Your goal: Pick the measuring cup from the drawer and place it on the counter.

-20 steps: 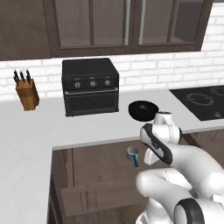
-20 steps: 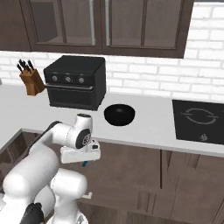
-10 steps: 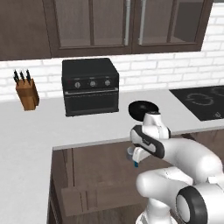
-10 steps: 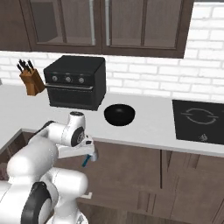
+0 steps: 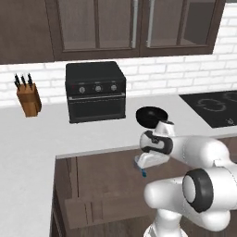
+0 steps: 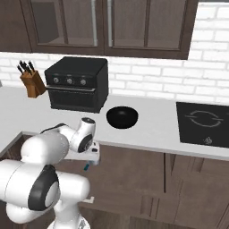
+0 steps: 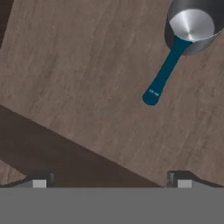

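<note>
The measuring cup (image 7: 192, 24) is a small grey metal cup with a straight teal handle (image 7: 164, 74). It lies on the brown wooden floor of the open drawer (image 7: 78, 87), at the hand view's upper right. My gripper (image 7: 109, 183) is open, its fingertips (image 7: 39, 181) wide apart, and it hovers above the drawer floor beside the cup with nothing between them. In the left base view the gripper (image 5: 147, 162) hangs just below the counter (image 5: 28, 143) edge, and a bit of teal handle (image 5: 144, 173) pokes out under it. The right base view shows the same gripper (image 6: 91, 154) and handle tip (image 6: 87, 166).
A black round pan (image 5: 150, 115) sits on the white counter right above the gripper. To the left of it stand a black oven (image 5: 96, 91) and a knife block (image 5: 28, 99). The black stovetop (image 5: 213, 109) lies to the right. A darker drawer wall (image 7: 65, 148) crosses the hand view.
The hand has swung left and down under the counter edge, over the drawer. It covers most of the cup, which showed beside it a second ago. The arm has clearly moved and the hand has turned in the last half second.
</note>
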Robot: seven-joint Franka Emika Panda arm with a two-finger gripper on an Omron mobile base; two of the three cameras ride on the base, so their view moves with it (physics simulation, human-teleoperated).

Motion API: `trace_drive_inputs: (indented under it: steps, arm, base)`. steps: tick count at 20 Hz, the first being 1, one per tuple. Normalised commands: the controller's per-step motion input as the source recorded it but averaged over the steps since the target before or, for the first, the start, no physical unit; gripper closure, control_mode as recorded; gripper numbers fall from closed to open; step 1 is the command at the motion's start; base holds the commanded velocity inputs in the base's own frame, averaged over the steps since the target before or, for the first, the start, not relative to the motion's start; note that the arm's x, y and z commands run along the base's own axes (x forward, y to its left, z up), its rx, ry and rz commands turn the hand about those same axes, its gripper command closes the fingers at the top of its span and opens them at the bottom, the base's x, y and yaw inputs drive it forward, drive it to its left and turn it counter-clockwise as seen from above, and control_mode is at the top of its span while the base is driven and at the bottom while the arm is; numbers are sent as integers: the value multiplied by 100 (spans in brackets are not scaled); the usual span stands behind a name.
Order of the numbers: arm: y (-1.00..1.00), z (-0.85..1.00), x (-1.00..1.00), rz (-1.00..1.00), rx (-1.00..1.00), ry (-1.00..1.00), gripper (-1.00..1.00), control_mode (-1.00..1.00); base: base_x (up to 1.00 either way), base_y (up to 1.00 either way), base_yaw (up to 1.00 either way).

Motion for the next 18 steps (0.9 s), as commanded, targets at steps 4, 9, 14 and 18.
trace_drive_inputs:
  steps: [4, 9, 14, 18]
  arm:
    - [7, -47, 36, -19, 2, -1, -100, -100]
    - [3, -40, 50, -7, 0, 0, -100, -100]
    - [0, -45, 39, -2, 0, 0, -100, -100]
    - [0, -39, 47, 0, 0, 0, -100, -100]
  base:
    - [0, 0, 0]
    - [0, 0, 0]
    - [0, 0, 0]
    - [0, 0, 0]
